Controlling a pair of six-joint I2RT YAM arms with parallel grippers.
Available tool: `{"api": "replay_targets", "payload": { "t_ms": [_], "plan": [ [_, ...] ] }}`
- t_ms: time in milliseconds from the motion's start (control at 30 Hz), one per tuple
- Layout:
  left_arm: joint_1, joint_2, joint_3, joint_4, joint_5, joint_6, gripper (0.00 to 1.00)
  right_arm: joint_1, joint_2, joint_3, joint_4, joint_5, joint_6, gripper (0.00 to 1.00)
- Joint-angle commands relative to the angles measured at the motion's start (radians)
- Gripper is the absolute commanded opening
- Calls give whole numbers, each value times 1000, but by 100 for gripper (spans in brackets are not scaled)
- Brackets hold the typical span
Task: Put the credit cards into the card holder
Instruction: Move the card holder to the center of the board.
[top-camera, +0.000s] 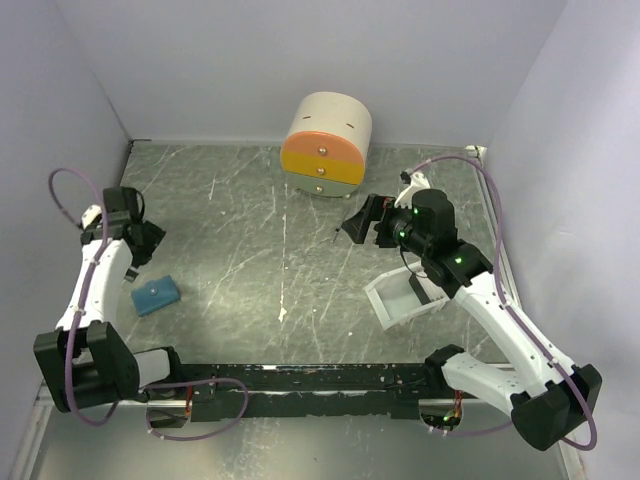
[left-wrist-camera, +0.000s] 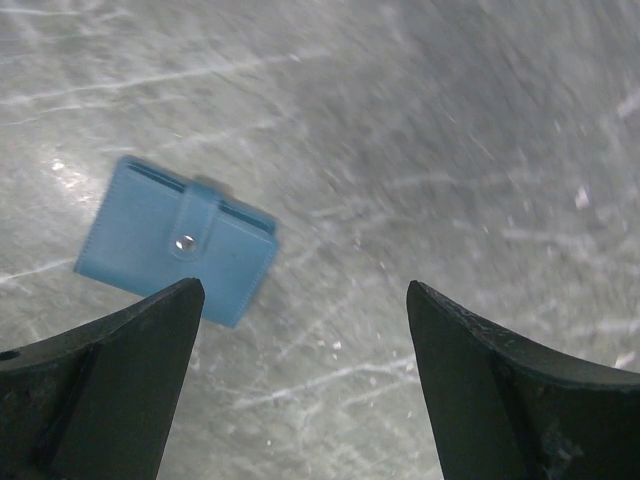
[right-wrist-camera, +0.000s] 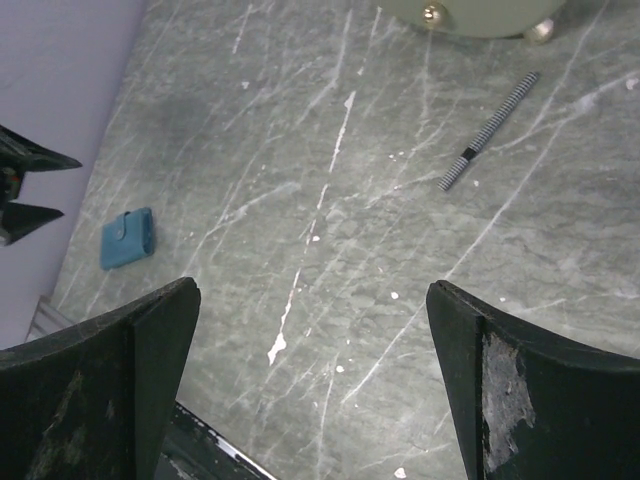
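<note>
Starting at the left pincer (left-wrist-camera: 305, 290): spread wide, gripping nothing, hanging clear above the table (left-wrist-camera: 470, 150). Looking just past its left fingertip (left-wrist-camera: 150, 330) and finding the wallet (left-wrist-camera: 178, 240), flat on the table, shut, with the snap tab buttoned over the top face. Not lined up between the fingers, though: sitting off to the pincer's left and a little ahead, near but not touching. Lying with its long axis slanted across the pincer's opening line, neither square to it nor along it, so probably calling for a shift left and a turn of the wrist before any closing. Blurred here, so no reading of the card slots.

Over to the right pincer (right-wrist-camera: 312, 290): just as wide open, just as empty, held high. From there, seeing the wallet far off to its left, well apart, close by the left pincer's dark fingertips (right-wrist-camera: 20, 155). Looks like the left arm's reach, being much the nearer.

No sign of the cards in any view; cannot tell whether inside the white tray (top-camera: 383, 303), back toward the base from the right pincer.

Further out from the right pincer: ahead and to the right, a striped stick (right-wrist-camera: 488, 132); beyond that, a round drawer box (top-camera: 325, 145) at the table's far edge. Underneath, grey marbled table, scuffed white; around it, plain pale walls on three sides.
</note>
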Motion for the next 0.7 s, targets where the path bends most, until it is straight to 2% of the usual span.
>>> {"api": "replay_targets", "payload": {
  "t_ms": [0, 133, 333, 467, 500, 533, 667],
  "plan": [
    [147, 8, -95, 51, 75, -30, 95, -6, 14, 38, 19, -68, 4, 97],
    [221, 66, -137, 69, 155, -27, 94, -6, 35, 38, 33, -100, 27, 96],
    [239, 121, -183, 91, 168, -72, 94, -7, 57, 79, 4, -87, 29, 95],
    [240, 139, -232, 163, 190, -61, 94, -7, 45, 86, -4, -77, 35, 95],
    [239, 147, -248, 204, 228, -35, 94, -7, 42, 84, -4, -78, 36, 94],
    [239, 159, -263, 250, 282, 4, 98, -6, 39, 84, -5, -76, 36, 94],
    [239, 208, -310, 387, 505, 119, 95, -6, 39, 75, -18, -58, 31, 94]
  ]
}}
